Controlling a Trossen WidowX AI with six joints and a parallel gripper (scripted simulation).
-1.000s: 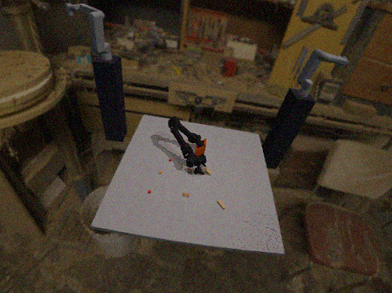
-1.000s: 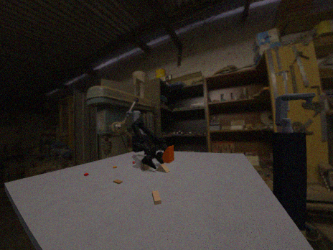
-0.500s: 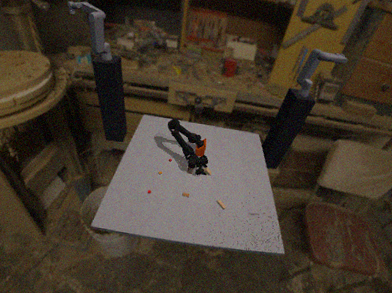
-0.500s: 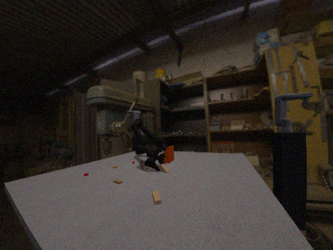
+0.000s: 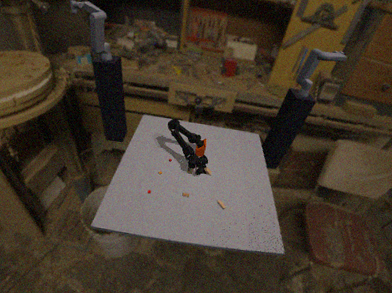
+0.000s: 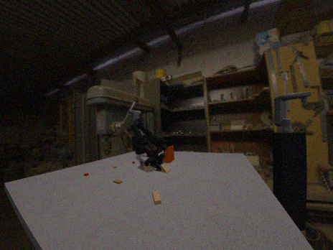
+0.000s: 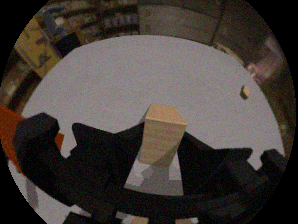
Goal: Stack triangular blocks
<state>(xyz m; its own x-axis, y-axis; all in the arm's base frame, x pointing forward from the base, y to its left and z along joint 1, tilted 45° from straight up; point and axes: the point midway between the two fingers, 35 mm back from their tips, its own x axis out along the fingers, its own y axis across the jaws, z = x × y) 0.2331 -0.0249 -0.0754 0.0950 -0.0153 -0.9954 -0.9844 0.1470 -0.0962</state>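
My gripper (image 5: 200, 170) is low over the middle of the white table and shut on a tan triangular block (image 7: 161, 137). In the wrist view the block stands between the two dark fingers. In the exterior view its tip (image 6: 164, 168) shows at the table surface beside the fingers (image 6: 157, 165). The orange triangular block (image 5: 201, 147) sits just behind the gripper, close to the arm, and also shows in the exterior view (image 6: 168, 154). Its edge is at the far left of the wrist view (image 7: 9, 129).
A small tan block (image 5: 221, 205) lies toward the front right. A small orange-tan piece (image 5: 185, 195), an orange bit (image 5: 160, 172) and two red bits (image 5: 149, 192) (image 5: 170, 159) lie left of the gripper. Two dark posts (image 5: 111, 95) (image 5: 288, 120) stand at the table's back corners.
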